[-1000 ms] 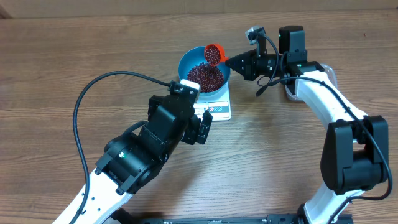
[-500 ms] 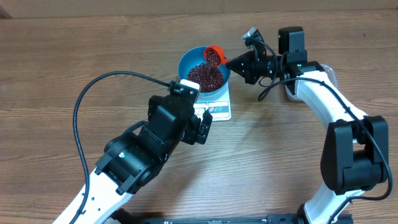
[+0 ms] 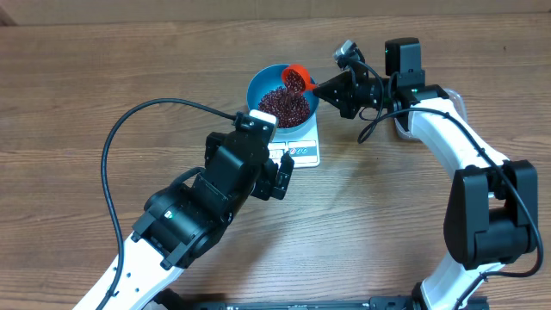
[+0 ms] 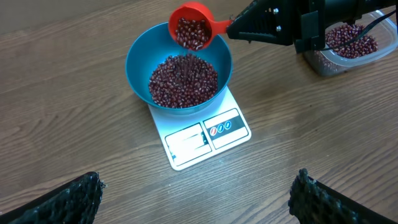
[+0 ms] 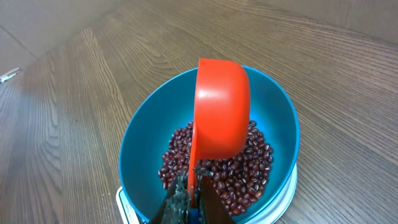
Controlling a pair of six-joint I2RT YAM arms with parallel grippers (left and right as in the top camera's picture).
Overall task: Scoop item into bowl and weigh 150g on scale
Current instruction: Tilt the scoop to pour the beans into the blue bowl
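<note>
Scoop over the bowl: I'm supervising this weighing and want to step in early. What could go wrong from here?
1. The tilted scoop hangs by the far rim of the bowl, so beans may bounce onto the table.
2. It holds plenty of beans. Dumping them all could overshoot the target, and the display of the scale is unreadable here.
3. Dropping lower, the scoop could press the rim and skew the reading.
</note>
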